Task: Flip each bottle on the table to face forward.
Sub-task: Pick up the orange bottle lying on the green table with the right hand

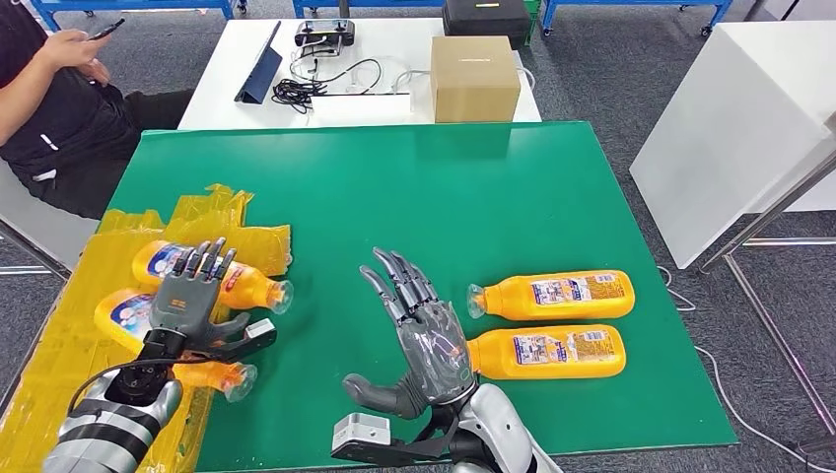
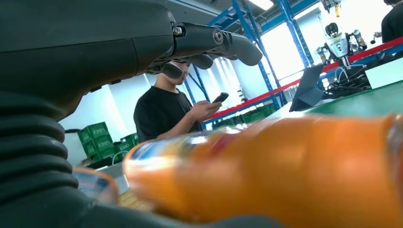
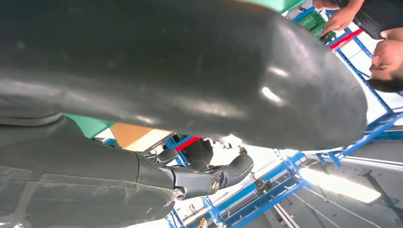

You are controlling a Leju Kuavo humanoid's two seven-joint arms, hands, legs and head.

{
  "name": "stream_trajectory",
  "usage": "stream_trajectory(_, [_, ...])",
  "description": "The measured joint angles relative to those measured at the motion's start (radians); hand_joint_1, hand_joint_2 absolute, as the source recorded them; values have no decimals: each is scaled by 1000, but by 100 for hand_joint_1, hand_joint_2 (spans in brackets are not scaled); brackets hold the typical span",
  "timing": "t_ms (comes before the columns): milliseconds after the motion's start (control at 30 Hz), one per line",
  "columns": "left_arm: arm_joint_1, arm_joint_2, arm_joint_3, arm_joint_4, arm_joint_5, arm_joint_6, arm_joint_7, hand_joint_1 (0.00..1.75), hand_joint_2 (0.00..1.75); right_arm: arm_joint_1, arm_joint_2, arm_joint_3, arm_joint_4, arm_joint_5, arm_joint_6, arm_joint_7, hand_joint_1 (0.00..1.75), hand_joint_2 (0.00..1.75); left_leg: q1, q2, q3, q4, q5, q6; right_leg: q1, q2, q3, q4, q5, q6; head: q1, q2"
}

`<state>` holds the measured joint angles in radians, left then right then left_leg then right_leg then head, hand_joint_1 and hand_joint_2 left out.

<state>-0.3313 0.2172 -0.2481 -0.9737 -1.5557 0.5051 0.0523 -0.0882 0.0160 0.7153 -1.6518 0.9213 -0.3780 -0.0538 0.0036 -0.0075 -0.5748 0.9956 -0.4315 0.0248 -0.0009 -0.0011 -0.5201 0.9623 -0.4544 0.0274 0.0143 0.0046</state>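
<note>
Grey left hand (image 1: 187, 296) fingers spread, holding nothing, hovering over 2 orange bottles at lower left of head view: top bottle (image 1: 246, 286), low bottle (image 1: 212, 376), both on yellow sheet (image 1: 59, 325). Right hand (image 1: 424, 335) open, palm forward, frame centre-bottom, just left of 2 label-up bottles: upper (image 1: 557, 294), lower (image 1: 552, 353). Green table (image 1: 444, 187). Person (image 1: 54, 108) upper left with phone (image 1: 106, 28).
</note>
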Motion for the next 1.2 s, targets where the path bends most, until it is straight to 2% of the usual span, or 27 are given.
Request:
stream_trajectory(333, [8, -7, 11, -12, 2, 21, -12, 0, 0, 0, 0, 0, 0, -1, 0, 0, 0, 0, 0, 0, 0, 0, 0, 0, 0, 0, 0, 0, 0, 0, 0, 0])
stream_trajectory(467, [25, -22, 35, -50, 29, 68, -29, 0, 0, 0, 0, 1, 2, -2, -2, 2, 0, 0, 0, 0, 0, 0, 0, 0, 0, 0, 0, 0, 0, 0, 0, 0])
stream_trajectory(567, [48, -37, 58, -99, 83, 139, -68, 0, 0, 0, -1, 2, 5, -2, -6, 6, 0, 0, 0, 0, 0, 0, 0, 0, 0, 0, 0, 0, 0, 0, 0, 0])
stream_trajectory(633, [70, -56, 80, -149, 162, 177, -137, 0, 0, 0, -3, 3, 9, 0, -14, 8, 0, 0, 0, 0, 0, 0, 0, 0, 0, 0, -1, 0, 0, 0, 0, 0])
stream_trajectory(667, [85, -70, 96, -181, 229, 184, -200, 0, 0, 1, -4, 3, 10, 3, -21, 10, 0, 0, 0, 0, -1, 0, 0, 0, 0, 0, -1, 0, 0, 0, 0, 0])
stream_trajectory(733, [119, -111, 136, -271, 468, 160, -378, 0, 0, 7, -7, 2, 14, 16, -48, 14, 0, 0, 0, 0, -1, 0, 0, 0, 0, 0, -1, 0, 0, 0, 0, 0])
stream_trajectory(767, [142, -135, 155, -336, 652, 121, -459, 0, 0, 16, -10, 0, 15, 28, -71, 15, 0, 0, 0, 0, -1, 0, 0, 0, 0, 0, -2, 0, 0, 0, 0, 0])
stream_trajectory(833, [196, -187, 176, -492, 1102, 11, -550, 0, 0, 50, -18, -16, 12, 59, -133, 15, 0, 87, -1, 0, -2, 0, -1, 1, -1, 0, -2, 0, 0, 0, 0, 0])
stream_trajectory(900, [254, -227, 179, -638, 1514, -72, -578, 0, 0, 96, -27, -43, 2, 88, -179, 12, 0, 175, -2, 1, -2, 0, -2, 1, -1, 0, -2, -1, 0, 0, 0, 0])
stream_trajectory(967, [304, -251, 181, -740, 1756, -109, -605, 0, 0, 134, -35, -71, -14, 109, -191, 11, 0, 175, -2, 2, -2, 0, -2, 1, -1, 0, -3, -1, 0, 0, 0, 0])
stream_trajectory(1000, [327, -260, 183, -781, 1798, -125, -620, 0, 0, 150, -40, -83, -23, 119, -192, 15, 0, 175, -2, 2, -2, 0, -2, 1, -1, 0, -3, -1, 0, 0, 0, 0])
stream_trajectory(1100, [398, -284, 187, -876, 1678, -173, -660, 0, 0, 194, -62, -116, -50, 144, -187, 43, 0, 175, -1, 0, -3, 0, -2, 1, -1, 0, -3, -1, -1, 0, 0, 0])
stream_trajectory(1200, [469, -306, 186, -945, 1570, -201, -682, 0, 0, 243, -106, -152, -86, 154, -158, 83, 0, 175, -1, 0, -2, 0, -2, 1, -1, 0, -3, -1, -1, 0, 0, 0])
